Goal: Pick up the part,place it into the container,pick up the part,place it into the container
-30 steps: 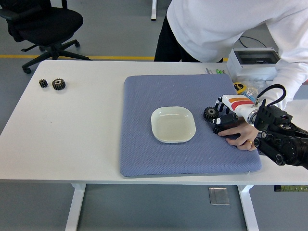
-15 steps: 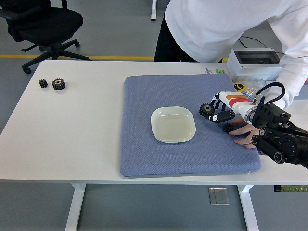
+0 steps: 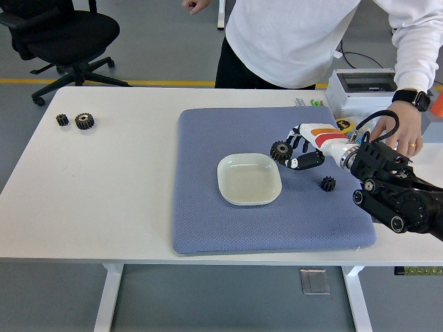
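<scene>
Moved leftward, the right hand (image 3: 296,153) now holds a black gear (image 3: 280,150) in closed fingers just right of the pale dish (image 3: 249,179); its axis points roughly up. A smaller gear (image 3: 327,183) lies on the blue mat (image 3: 208,214); the person's hand (image 3: 400,131) has withdrawn.

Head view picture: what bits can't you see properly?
- Left hand: not in the head view at all.
- Right hand: it holds a gear, but its fingers cover part of the gear.
- Two gears far left on the table: too small to count teeth.
- Person: head cut off by the top edge.
- Box: partly behind the person's arm.
</scene>
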`<action>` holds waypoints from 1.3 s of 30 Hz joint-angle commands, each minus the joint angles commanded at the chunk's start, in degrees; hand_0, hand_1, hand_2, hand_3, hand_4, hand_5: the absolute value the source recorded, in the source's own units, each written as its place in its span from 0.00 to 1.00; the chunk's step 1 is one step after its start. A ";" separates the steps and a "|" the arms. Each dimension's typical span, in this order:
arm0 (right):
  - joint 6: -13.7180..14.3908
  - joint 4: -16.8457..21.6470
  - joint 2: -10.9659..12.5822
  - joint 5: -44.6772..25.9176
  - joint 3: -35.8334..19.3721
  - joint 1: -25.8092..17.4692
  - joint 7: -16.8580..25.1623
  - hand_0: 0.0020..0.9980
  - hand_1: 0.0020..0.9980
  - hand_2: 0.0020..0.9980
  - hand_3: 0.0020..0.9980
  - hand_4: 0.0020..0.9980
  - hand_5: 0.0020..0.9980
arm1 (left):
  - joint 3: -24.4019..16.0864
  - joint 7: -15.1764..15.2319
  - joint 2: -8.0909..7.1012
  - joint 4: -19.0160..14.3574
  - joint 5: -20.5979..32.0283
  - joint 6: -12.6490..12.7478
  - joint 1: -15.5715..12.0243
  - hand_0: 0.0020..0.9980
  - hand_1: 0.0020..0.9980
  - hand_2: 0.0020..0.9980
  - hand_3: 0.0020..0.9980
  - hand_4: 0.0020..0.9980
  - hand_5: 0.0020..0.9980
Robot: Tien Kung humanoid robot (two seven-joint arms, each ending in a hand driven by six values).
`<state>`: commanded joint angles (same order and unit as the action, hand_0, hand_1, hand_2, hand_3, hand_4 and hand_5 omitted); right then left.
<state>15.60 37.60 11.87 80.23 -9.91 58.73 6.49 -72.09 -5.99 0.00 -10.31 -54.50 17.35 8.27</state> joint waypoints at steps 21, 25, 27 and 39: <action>-1.18 7.78 -2.16 5.02 4.81 0.60 -2.89 0.20 0.43 0.53 0.54 0.74 0.38 | -0.04 -0.01 -0.03 0.00 -0.06 0.21 0.06 0.64 0.62 0.71 0.58 0.69 0.60; -1.40 7.04 -2.49 5.43 4.47 0.06 -3.44 0.20 0.43 0.54 0.54 0.74 0.38 | -0.02 -0.02 -0.03 0.00 -0.09 0.24 0.13 0.64 0.61 0.71 0.58 0.69 0.60; -1.54 6.50 -2.70 5.43 4.51 -0.01 -3.59 0.20 0.43 0.54 0.54 0.74 0.38 | 0.05 -0.04 -0.03 0.00 -0.08 0.23 0.17 0.64 0.61 0.71 0.58 0.69 0.60; -4.59 5.69 -3.09 6.20 3.89 0.08 -3.87 0.23 0.46 0.62 0.61 0.88 0.43 | 0.16 -0.08 -0.01 0.00 -0.08 0.25 0.29 0.64 0.61 0.71 0.58 0.69 0.60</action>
<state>11.02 43.29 8.78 86.43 -6.03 58.81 2.62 -71.92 -6.07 -0.01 -10.31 -54.58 17.59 8.55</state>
